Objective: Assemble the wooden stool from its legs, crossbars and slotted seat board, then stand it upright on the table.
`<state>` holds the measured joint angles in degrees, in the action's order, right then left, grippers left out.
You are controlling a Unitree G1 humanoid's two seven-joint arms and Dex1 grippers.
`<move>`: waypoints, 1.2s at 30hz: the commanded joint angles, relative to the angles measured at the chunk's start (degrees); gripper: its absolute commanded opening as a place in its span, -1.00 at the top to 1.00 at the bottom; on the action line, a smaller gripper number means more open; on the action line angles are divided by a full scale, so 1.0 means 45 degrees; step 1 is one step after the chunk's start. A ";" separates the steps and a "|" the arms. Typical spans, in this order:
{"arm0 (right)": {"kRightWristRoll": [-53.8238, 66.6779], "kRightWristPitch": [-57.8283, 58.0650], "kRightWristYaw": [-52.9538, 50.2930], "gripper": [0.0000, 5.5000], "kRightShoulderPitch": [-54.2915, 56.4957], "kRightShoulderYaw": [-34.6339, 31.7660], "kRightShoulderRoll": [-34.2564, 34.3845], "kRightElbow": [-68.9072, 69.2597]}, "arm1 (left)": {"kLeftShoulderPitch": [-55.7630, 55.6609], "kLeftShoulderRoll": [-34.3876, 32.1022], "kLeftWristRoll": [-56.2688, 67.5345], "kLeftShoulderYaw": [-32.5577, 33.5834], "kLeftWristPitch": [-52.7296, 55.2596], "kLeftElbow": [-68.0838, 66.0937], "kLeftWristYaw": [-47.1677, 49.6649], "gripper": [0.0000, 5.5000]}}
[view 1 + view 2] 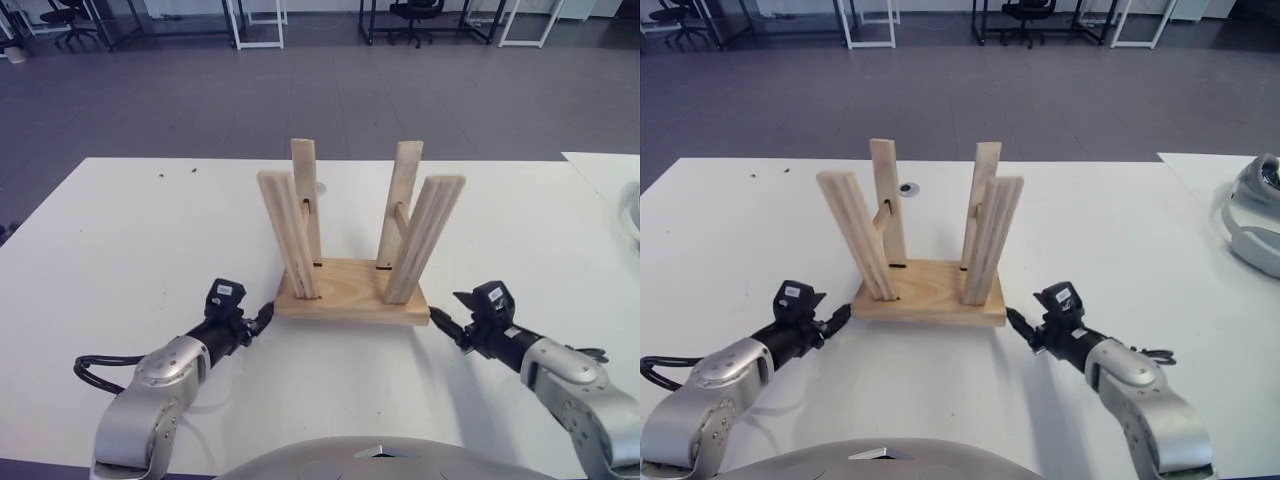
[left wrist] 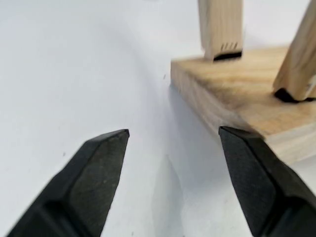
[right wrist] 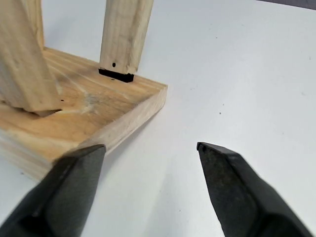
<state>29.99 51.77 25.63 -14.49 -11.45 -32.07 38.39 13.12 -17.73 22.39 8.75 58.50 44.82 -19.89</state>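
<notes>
White table under both claws. Two dark specks on it, well ahead of the left claw and off to its left. Small round disc on the tabletop, ahead of the left claw and slightly to its right. Second white table off to the right of the right claw, narrow gap between the tables. A grey-white headset-like object sits on it, ahead-right of that claw. Grey floor, black office chairs and white table frames lie far ahead of both claws.
</notes>
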 commanded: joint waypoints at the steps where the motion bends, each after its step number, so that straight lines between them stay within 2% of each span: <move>1: 0.3984 0.1314 0.2098 -0.27 0.1744 -0.1518 -0.1317 0.1328 | -0.1284 -0.1236 0.3213 0.1392 0.0956 0.1358 -0.2115 -0.23; 6: 0.3498 0.1114 0.2701 -0.27 0.1141 -0.1628 -0.2514 0.0794 | -0.1111 -0.2447 0.3972 0.1902 0.0996 0.1508 -0.2649 -0.23; 9: 0.1988 0.0359 0.3030 -0.27 0.0275 -0.1005 -0.3481 0.0449 | -0.0021 -0.3949 0.2846 0.1599 0.0168 0.0952 -0.3227 -0.23; 13: -0.1119 -0.2410 0.4135 -0.27 -0.0595 -0.0017 -0.5406 -0.1591 | 0.1379 -0.7354 -0.0580 0.0763 -0.3372 -0.1782 -0.4702 -0.23; 15: -0.1387 -0.3776 0.5645 -0.27 -0.0355 0.0514 -0.5840 -0.2153 | 0.0932 -0.7997 -0.0436 0.0404 -0.4700 -0.2366 -0.6322 -0.23; 18: -0.1527 -0.4949 0.7028 -0.27 0.1142 0.1833 -0.5614 -0.3000 | -0.0648 -0.7391 0.1106 -0.0467 -0.5388 -0.2785 -0.8152 -0.23; 21: -0.1727 -0.5457 0.7457 -0.27 0.2581 0.2898 -0.5013 -0.3578 | -0.2111 -0.7245 0.0623 -0.1990 -0.6050 -0.3649 -0.8854 -0.23; 25: -0.1937 -0.5693 0.7781 -0.27 0.3642 0.3741 -0.4478 -0.3869 | -0.3311 -0.6978 0.0169 -0.3189 -0.6655 -0.4425 -0.9263 -0.23; 26: -0.1905 -0.5714 0.7893 -0.20 0.3715 0.3835 -0.4447 -0.3845 | -0.3506 -0.6910 0.0094 -0.3381 -0.6797 -0.4564 -0.9344 -0.24; 36: -0.1693 -0.5849 0.8644 0.37 0.4144 0.4153 -0.4301 -0.3758 | -0.4143 -0.7262 -0.0945 -0.4005 -0.8586 -0.5594 -1.0376 0.30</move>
<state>22.05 25.99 63.97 2.58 7.15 -51.20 21.03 -4.28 -49.34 18.47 -8.87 21.34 19.55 -64.88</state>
